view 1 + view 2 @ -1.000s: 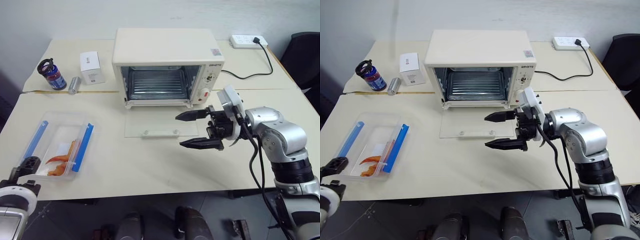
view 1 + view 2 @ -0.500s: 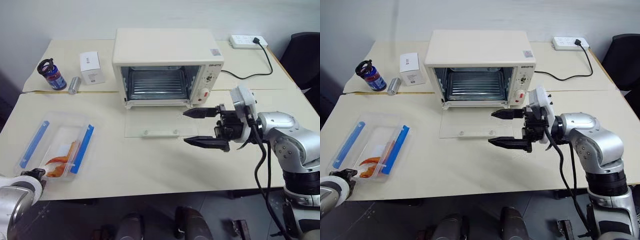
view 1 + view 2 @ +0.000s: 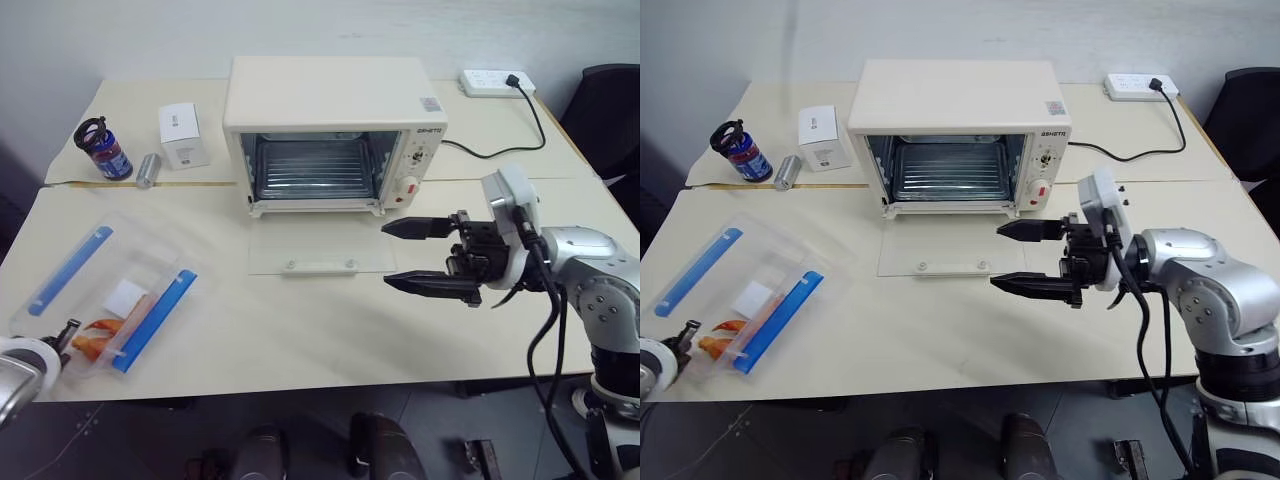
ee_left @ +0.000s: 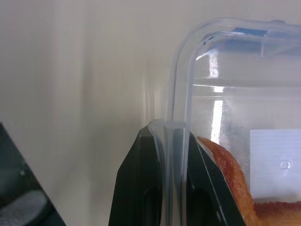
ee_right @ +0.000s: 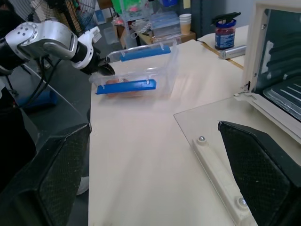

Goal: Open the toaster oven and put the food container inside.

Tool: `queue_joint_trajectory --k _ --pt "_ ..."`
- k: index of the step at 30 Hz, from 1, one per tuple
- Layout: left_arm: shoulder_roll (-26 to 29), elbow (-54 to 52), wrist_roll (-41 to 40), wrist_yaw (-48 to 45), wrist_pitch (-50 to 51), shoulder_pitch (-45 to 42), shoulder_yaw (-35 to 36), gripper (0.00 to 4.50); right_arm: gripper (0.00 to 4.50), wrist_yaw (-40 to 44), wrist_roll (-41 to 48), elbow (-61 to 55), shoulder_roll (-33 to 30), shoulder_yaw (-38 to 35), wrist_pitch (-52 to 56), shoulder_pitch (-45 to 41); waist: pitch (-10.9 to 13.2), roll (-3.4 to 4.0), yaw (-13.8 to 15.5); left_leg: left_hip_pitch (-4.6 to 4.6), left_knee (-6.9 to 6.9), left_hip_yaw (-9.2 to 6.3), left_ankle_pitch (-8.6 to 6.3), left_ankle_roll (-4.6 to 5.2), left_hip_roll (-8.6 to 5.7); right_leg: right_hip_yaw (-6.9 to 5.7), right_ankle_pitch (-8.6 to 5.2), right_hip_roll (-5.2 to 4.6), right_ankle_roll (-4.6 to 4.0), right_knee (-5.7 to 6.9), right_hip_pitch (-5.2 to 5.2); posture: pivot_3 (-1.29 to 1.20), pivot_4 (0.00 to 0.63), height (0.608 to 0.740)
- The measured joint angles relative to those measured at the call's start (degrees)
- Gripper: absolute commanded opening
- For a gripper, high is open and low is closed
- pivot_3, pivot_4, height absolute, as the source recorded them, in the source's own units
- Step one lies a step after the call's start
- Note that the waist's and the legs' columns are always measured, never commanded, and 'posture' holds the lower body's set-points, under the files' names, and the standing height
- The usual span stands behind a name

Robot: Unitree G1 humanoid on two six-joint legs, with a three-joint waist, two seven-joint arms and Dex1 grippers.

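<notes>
The left hand [image 4: 171, 188] pinches the food container's [image 3: 100, 300] near rim to carry it, while the right hand [image 3: 425, 255] waits spread wide beside the toaster oven's [image 3: 335, 130] lowered door.

Up top, the two head views look forward and down over the cream table [image 3: 300, 340], both taking in the cream-white boxy toaster oven [image 3: 335, 100] from almost the same spot. The left wrist camera sits right up against the shallow clear plastic food container with blue clip strips [image 4: 225, 94], staring along its rim. The right wrist camera faces level across the tabletop, sharing that container [image 5: 136, 70] and the oven's lowered glass door [image 5: 221, 127] with the head pair.
</notes>
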Motion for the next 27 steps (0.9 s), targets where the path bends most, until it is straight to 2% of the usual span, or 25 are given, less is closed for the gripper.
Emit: queue_joint_trajectory --k 4,6,8,11,13,15,17,19,25,27 --pt "10.6 4.2 0.1 -13.8 11.0 -11.0 -2.2 0.02 4.50 -1.7 1.1 -1.4 -0.3 -1.7 0.1 2.2 0.0 -0.01 0.8 -0.24 -0.01 0.10 -0.01 -0.03 -0.04 -0.12 0.00 0.00 0.00 -0.08 -0.13 0.00 0.150 0.740" --pt "14.6 6.5 0.2 -20.0 15.3 -19.8 -7.1 0.02 4.50 -3.0 1.3 -2.3 -0.4 -2.8 0.1 3.9 0.0 0.06 1.1 -0.41 -0.06 0.18 -0.01 -0.03 -0.08 -0.14 0.02 0.03 0.04 -0.03 -0.23 0.00 0.150 0.740" --pt "16.3 8.3 0.1 -24.7 18.9 -27.1 -12.7 0.02 4.50 -4.2 1.6 -3.4 -0.5 -3.3 0.1 5.5 0.1 0.12 1.1 -0.50 -0.23 0.32 -0.01 -0.06 -0.08 -0.11 0.04 0.06 0.07 0.02 -0.39 0.00 0.150 0.740" --pt "15.6 10.6 0.2 -27.0 22.6 -36.5 -22.9 0.02 4.50 -5.9 1.9 -4.5 -0.5 -4.1 0.1 7.3 0.1 0.13 1.1 -0.66 -0.52 0.52 0.06 -0.18 -0.07 -0.06 0.05 0.13 0.09 0.03 -0.78 0.00 0.150 0.740" --pt "13.0 13.1 0.4 -26.8 25.3 -45.2 -32.2 0.02 4.50 -7.2 2.9 -5.7 -0.6 -5.6 0.1 9.1 0.1 0.12 1.3 -0.71 -0.62 0.54 0.10 -0.27 -0.03 -0.08 0.04 0.19 0.10 0.03 -0.89 0.00 0.150 0.740" --pt "10.6 14.5 0.7 -26.6 26.6 -49.7 -37.0 0.02 4.50 -8.0 3.5 -6.3 -0.6 -6.2 0.2 9.4 0.1 0.08 1.2 -0.75 -0.60 0.54 0.11 -0.28 -0.03 -0.06 0.05 0.21 0.12 0.00 -0.90 0.00 0.150 0.740" --pt "6.6 17.6 2.5 -25.8 28.5 -56.2 -42.2 0.02 4.50 -9.0 4.0 -7.2 -0.7 -7.4 0.2 10.9 0.1 0.04 1.3 -0.75 -0.51 0.54 0.11 -0.27 -0.04 -0.04 0.08 0.22 0.16 -0.01 -0.86 0.00 0.150 0.740" --pt "0.1 22.6 6.6 -24.9 30.0 -63.9 -46.5 0.02 4.50 -10.1 4.3 -7.8 -0.8 -8.4 0.2 12.5 0.2 -0.05 1.7 -0.75 -0.45 0.54 0.22 -0.23 -0.06 -0.03 0.15 0.23 0.30 -0.07 -0.76 0.00 0.150 0.740" --pt "-10.6 33.1 18.4 -25.3 34.2 -74.6 -49.9 0.02 4.50 -12.5 5.4 -10.0 -0.8 -10.3 -0.1 16.5 0.2 -0.11 1.4 -0.73 -0.42 0.57 0.41 -0.25 -0.08 0.07 0.26 0.25 0.48 -0.11 -0.71 0.00 0.150 0.740" --pt "-13.3 35.5 22.3 -26.0 34.7 -76.6 -49.5 0.72 4.50 -13.2 5.4 -10.2 -0.8 -10.8 -0.3 17.0 0.2 -0.11 1.2 -0.69 -0.43 0.59 0.49 -0.30 -0.08 0.10 0.25 0.25 0.48 -0.05 -0.71 0.00 0.150 0.740"
